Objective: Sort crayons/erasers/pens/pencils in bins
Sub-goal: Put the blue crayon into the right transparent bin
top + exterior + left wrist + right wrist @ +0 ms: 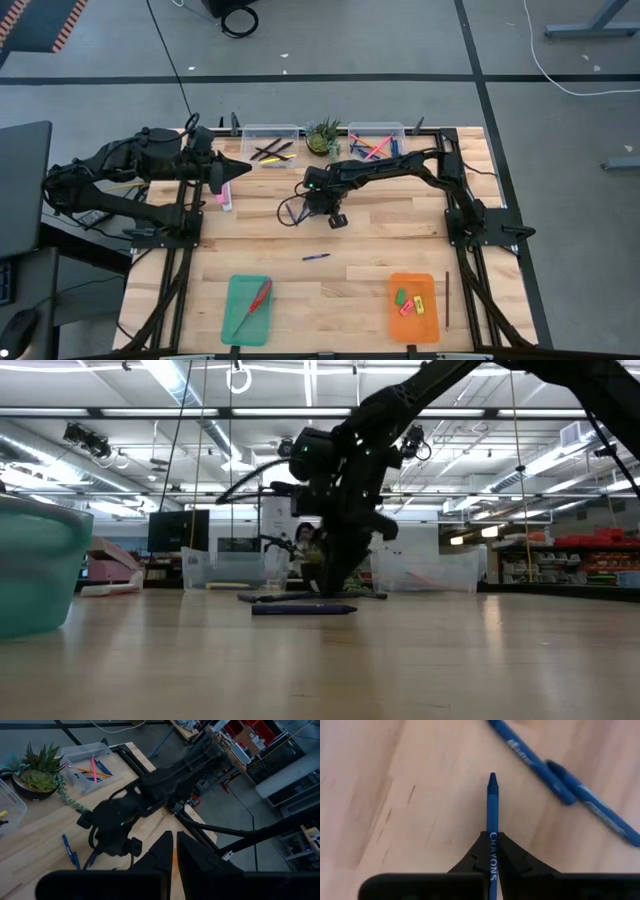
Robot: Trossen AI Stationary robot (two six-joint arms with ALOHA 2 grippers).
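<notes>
Wooden table [400,250] lay under your right gripper [492,851], which was closed on a blue crayon [492,815]. Two more blue crayons [560,785] lay near it; farther stood clear bins [270,143]. Your left gripper [174,851] was closed, empty.

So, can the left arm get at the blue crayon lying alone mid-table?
Probably yes: the blue crayon lies on bare wood with nothing over it, and the right arm's jaws, shut on another crayon, are farther back.
</notes>
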